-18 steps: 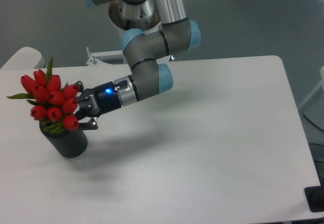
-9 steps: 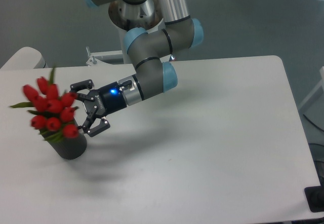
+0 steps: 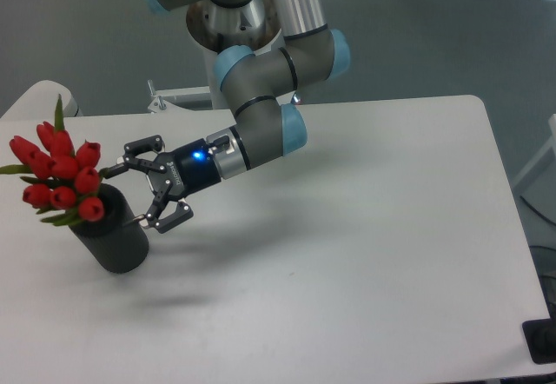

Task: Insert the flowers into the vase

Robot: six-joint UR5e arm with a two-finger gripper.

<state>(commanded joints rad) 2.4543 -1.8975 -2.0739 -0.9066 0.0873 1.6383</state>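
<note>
The gripper [image 3: 139,184] stood spread wide with nothing between its fingers, just beside the vase [image 3: 115,235]; the flowers [image 3: 57,174] sat in the vase's mouth, leaning left, near the tabletop's [image 3: 365,228] left edge; the release looked done, so a clean finish probably meant withdrawing straight back without brushing the blooms.

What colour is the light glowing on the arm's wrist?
Blue, seen in the fixed camera view on the wrist behind the claw.
</note>
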